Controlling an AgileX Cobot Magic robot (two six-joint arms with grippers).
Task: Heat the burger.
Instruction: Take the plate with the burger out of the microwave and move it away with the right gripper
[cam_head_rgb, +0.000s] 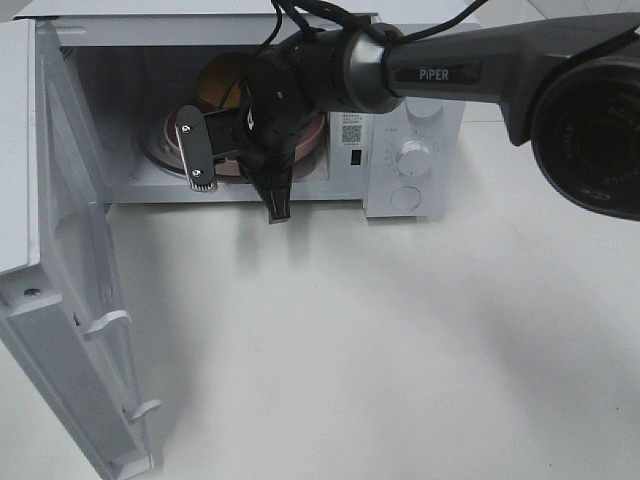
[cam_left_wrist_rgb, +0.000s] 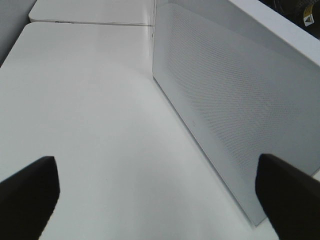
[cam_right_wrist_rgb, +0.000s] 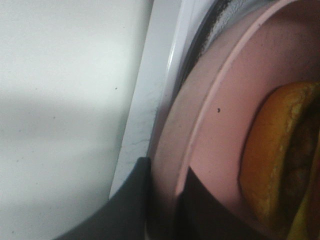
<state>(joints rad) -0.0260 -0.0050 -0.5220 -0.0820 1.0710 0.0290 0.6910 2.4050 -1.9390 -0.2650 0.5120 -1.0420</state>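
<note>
While the left hand (cam_left_wrist_rgb: 160, 192) gapes wide, the right hand (cam_right_wrist_rgb: 162, 200) – inside the microwave (cam_head_rgb: 415, 110) – pinches the burger's (cam_right_wrist_rgb: 272, 160) pink plate (cam_right_wrist_rgb: 210, 150).

dark grey right arm (cam_head_rgb: 470, 70) marked PiPER in white, black cables (cam_head_rgb: 300, 20) looped above, silver screwed finger plate (cam_head_rgb: 193, 150)

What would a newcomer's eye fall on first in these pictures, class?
The dark right arm reaching into the open microwave at the back of the table, its right gripper shut on the rim of the pink plate. On that plate sits the burger. The microwave door stands wide open at the left.
</note>
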